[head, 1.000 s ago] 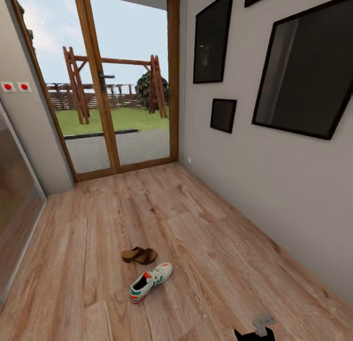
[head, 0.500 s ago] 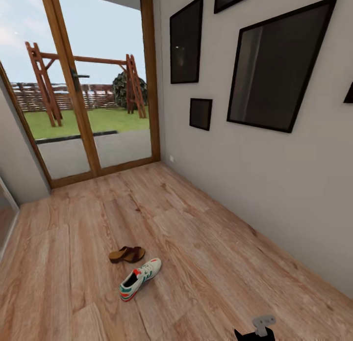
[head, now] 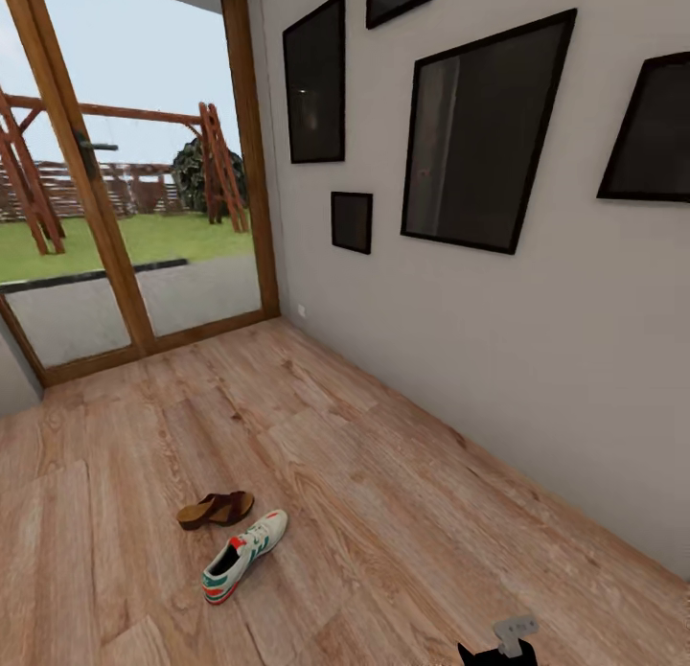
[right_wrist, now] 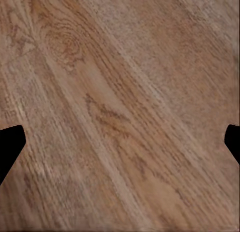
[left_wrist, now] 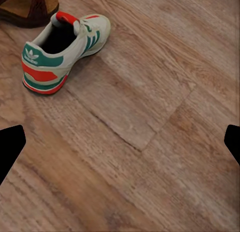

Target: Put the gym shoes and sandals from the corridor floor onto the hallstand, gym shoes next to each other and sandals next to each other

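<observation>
Wood-grain planks of the corridor floor (head: 402,513) are running from the glass doors (head: 125,216) at the far end toward the camera, with a grey wall (head: 537,359) along the right side carrying several dark framed pictures (head: 474,134). One gym shoe (head: 243,554) is lying on its sole out on the open boards, well away from the wall, its toe aiming up toward the wall side and its green-and-red heel facing the camera. One brown sandal (head: 215,509) is sitting just beyond it, nearly touching the shoe's left side, closer to the doors.

From the left wrist view the same gym shoe (left_wrist: 62,50) is showing its open collar and heel, and the sandal (left_wrist: 27,6) is resting just behind it at the picture's edge. The left gripper (left_wrist: 120,142) is hanging above bare floor with its dark fingertips (left_wrist: 10,147) spread far apart and nothing between them. The right gripper (right_wrist: 120,142) is likewise standing wide over plain planks (right_wrist: 120,91), holding nothing.
</observation>
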Controlling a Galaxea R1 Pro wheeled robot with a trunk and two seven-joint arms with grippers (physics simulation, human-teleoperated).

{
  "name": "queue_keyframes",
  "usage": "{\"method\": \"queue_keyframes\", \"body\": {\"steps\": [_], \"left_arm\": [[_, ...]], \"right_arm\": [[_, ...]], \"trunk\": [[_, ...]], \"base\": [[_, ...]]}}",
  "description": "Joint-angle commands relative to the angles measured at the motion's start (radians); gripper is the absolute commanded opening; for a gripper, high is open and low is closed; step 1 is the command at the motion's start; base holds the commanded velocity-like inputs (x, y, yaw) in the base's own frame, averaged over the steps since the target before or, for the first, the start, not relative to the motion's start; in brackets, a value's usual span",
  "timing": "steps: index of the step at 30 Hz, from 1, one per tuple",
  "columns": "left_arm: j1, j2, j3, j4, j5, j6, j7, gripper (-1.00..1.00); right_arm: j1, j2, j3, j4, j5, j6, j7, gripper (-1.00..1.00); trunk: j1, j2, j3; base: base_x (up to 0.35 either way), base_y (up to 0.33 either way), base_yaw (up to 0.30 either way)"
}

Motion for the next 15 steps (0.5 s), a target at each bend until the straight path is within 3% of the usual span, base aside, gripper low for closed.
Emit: {"method": "queue_keyframes", "body": {"steps": [1, 7, 15], "left_arm": [[-0.001, -0.001, 0.007, 0.000, -0.005, -0.003, -0.007, 1.00], [-0.001, -0.001, 0.007, 0.001, -0.005, -0.003, -0.007, 1.00], [-0.001, -0.001, 0.007, 0.000, -0.005, -0.003, -0.007, 1.00]], "right_arm": [[-0.001, 0.000, -0.009, 0.001, 0.009, -0.003, 0.003, 1.00], [-0.001, 0.000, -0.009, 0.001, 0.009, -0.003, 0.003, 1.00], [-0.001, 0.002, -0.009, 0.000, 0.008, -0.003, 0.004, 1.00]], "trunk": [[0.000, 0.000, -0.001], [0.000, 0.000, -0.001], [0.000, 0.000, -0.001]], "base": [[0.000, 0.000, -0.232], [-0.067, 0.060, -0.193], [-0.118, 0.112, -0.033]]}}
